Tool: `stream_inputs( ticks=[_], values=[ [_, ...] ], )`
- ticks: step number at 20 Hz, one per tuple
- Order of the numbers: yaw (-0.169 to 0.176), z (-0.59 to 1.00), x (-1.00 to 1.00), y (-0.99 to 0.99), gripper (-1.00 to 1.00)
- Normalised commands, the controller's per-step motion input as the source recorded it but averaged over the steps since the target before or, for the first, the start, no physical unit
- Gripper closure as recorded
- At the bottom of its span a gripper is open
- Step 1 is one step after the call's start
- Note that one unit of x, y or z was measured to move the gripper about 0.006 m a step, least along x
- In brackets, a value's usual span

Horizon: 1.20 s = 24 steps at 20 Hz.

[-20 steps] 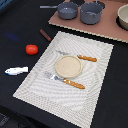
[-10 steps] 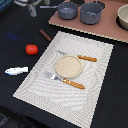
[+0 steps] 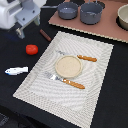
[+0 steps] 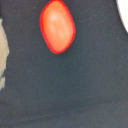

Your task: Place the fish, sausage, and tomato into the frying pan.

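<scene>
Lying apart from the end effector (image 3: pixel 22 25), the tomato (image 3: pixel 31 49) rests nearby.

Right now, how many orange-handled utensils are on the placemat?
2: a knife on the tan plate's far side, a fork on its near side. None seem hidden.

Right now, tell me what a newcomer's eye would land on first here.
First, the red tomato on the black surface, toward the exterior view's left of the striped placemat; it also dominates the wrist view. Next, the tan plate at the placemat's centre, and the white fish nearer the camera than the tomato.
</scene>
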Motion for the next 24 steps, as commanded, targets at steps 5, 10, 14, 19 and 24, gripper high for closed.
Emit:
stream_inputs(
  ticks=[5, 10, 14, 19, 24],
  values=[
    [0.125, -0.38, 0.00, -0.81, -1.00],
    [0.119, -0.41, 0.00, -0.59, -1.00],
    [0.071, -0.48, 0.00, -0.28, -1.00],
    [0.040, -0.46, 0.13, -0.23, -1.00],
    [0.027, -0.42, 0.17, -0.18, -1.00]
  ],
)
